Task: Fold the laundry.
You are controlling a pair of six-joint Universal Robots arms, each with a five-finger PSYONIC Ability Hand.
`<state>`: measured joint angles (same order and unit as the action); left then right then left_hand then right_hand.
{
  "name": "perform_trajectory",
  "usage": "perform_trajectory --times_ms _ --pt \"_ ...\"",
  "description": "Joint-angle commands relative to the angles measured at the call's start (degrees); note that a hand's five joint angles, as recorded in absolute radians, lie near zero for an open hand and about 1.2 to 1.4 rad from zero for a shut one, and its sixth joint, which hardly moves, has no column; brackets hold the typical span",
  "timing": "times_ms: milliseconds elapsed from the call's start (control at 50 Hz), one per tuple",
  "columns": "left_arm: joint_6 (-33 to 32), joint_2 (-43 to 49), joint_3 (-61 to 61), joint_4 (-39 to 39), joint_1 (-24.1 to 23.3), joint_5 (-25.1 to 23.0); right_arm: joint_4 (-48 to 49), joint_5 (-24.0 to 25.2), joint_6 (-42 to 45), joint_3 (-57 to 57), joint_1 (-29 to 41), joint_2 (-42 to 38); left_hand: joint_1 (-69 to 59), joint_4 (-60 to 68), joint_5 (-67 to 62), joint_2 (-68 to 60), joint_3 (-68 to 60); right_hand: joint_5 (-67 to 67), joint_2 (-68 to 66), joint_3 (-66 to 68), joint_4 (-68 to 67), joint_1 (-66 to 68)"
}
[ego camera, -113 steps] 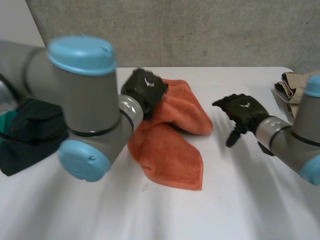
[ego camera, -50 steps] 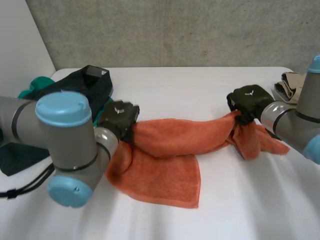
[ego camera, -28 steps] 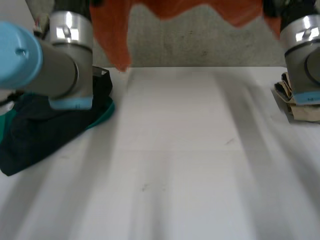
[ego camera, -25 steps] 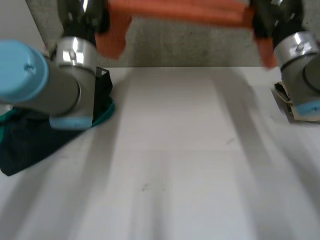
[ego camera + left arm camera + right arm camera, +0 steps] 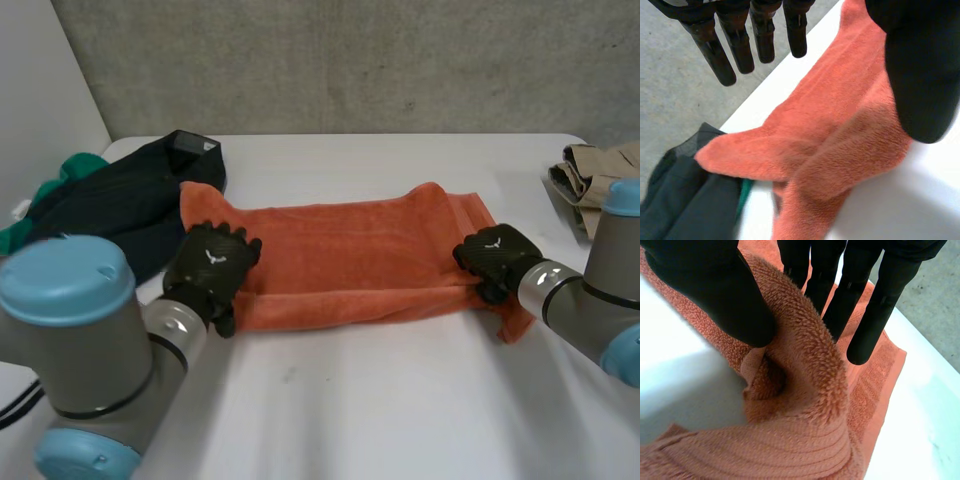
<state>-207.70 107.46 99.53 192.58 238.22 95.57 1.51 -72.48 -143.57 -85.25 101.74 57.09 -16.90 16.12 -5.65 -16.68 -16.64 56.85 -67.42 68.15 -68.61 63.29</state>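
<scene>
White table (image 5: 400,400), orange towel (image 5: 350,255) lying mid-table, doubled lengthwise. Its right end is pinched up by the right hand (image 5: 493,258); the left hand (image 5: 212,262) hovers over the other end, fingers straight, gripping nothing. A one-sided pull could drag the fold crooked imo.

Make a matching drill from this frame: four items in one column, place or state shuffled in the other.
Column 1
1. orange towel
2. dark garment
3. beige clothes
4. right robot hand

Column 2
A. piled at the far right
B. laid out wide in the middle
C. pinching a towel fold
D. bunched at the far left

Pairs: 1-B, 2-D, 3-A, 4-C
</scene>
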Motion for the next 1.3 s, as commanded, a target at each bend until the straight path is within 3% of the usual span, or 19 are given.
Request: perform_trajectory --times_ms 20,160,280,360,440,600,740,820,840,860,880,900,940,1120,1300 --pt "-0.08 -3.92 -5.12 -5.62 5.75 -1.87 0.33 0.5 -0.57 -2.02 -0.22 0.92 0.14 0.64 -1.11 -0.09 -0.12 13.15 -12.58 11.85 -11.39 16.71" --pt "2.55 -1.56 -12.68 -20.72 12.25 -6.88 0.42 0.5 -0.66 -3.17 -0.05 0.92 -3.91 4.69 -5.16 -4.13 -4.17 13.15 -12.58 11.85 -11.39 16.71" --pt "4.32 1.7 -12.43 -26.9 14.82 -8.56 0.42 0.5 -0.66 -3.26 -0.05 0.92 -6.26 7.05 -7.51 -6.49 -6.52 13.15 -12.58 11.85 -11.39 16.71" --pt "4.23 3.63 -11.2 -26.03 15.69 -8.73 0.42 0.41 -0.74 -3.26 -0.22 0.92 -7.61 8.39 -8.86 -7.83 -7.86 13.15 -12.58 11.85 -11.39 16.71" --pt "4.23 6.7 -9.97 -19.99 18.5 -9.43 0.25 0.41 -0.83 -3.34 -0.14 0.92 -11.8 12.59 -13.05 -12.03 -12.06 13.15 -12.58 11.85 -11.39 16.71" --pt "3.96 12.15 -9.97 -11.97 19.21 -11.81 0.25 0.5 -0.83 -3.7 -0.14 0.92 -23.9 24.69 -25.15 -24.13 -24.16 13.15 -12.58 11.85 -11.39 16.71" --pt "4.14 13.92 -10.23 -11.0 19.39 -12.16 0.24 0.06 -0.92 -4.14 -0.14 0.92 -33.01 33.79 -34.25 -33.23 -33.26 13.15 -12.58 11.85 -11.39 16.71" --pt "4.05 14.44 -10.05 -11.17 19.3 -12.78 0.16 -0.12 -1.88 -3.79 -0.22 0.92 -52.46 53.24 -53.7 -52.68 -52.71 13.15 -12.58 11.85 -11.39 16.71" --pt "4.05 14.44 -10.05 -11.17 19.3 -12.78 0.07 -0.29 -2.32 -3.52 -0.22 0.92 -57.02 57.8 -58.27 -57.24 -57.28 10.04 -9.48 8.74 -8.29 13.61" --pt "3.97 14.44 -10.05 -11.17 19.3 -12.78 -0.11 -0.47 -2.94 -3.26 -0.22 0.92 -62.89 63.68 -64.14 -63.12 -63.15 -2.48 3.04 -3.78 4.23 1.09" --pt "3.97 14.44 -10.14 -11.17 19.3 -12.78 -0.37 -0.56 -4.33 -2.91 -0.31 1.0 -63.1 63.88 -64.34 -63.32 -63.35 -25.42 25.98 -26.72 27.17 -21.85" --pt "3.96 14.18 -10.14 -11.09 19.13 -12.69 -0.37 -0.56 -5.22 -2.64 -0.57 1.18 -63.1 63.88 -64.35 -63.32 -63.36 -35.8 36.37 -37.11 37.56 -32.24" --pt "4.23 13.39 -10.06 -11.09 19.13 -12.69 -0.46 -0.56 -7.06 -2.29 -1.1 1.88 -63.1 63.88 -64.35 -63.32 -63.36 -45.47 46.04 -46.78 47.23 -41.91" --pt "4.58 6.89 -8.92 -11.09 18.86 -12.51 -7.56 -0.21 -15.94 -2.2 -8.03 13.65 -63.1 63.88 -64.35 -63.32 -63.36 -39.98 40.54 -41.28 41.73 -36.41" --pt "4.93 3.81 -8.03 -11.0 18.16 -12.6 -14.35 -0.03 -16.3 -8.43 -13.31 15.07 -63.1 63.88 -64.35 -63.32 -63.36 -30.05 30.62 -31.35 31.81 -26.49"
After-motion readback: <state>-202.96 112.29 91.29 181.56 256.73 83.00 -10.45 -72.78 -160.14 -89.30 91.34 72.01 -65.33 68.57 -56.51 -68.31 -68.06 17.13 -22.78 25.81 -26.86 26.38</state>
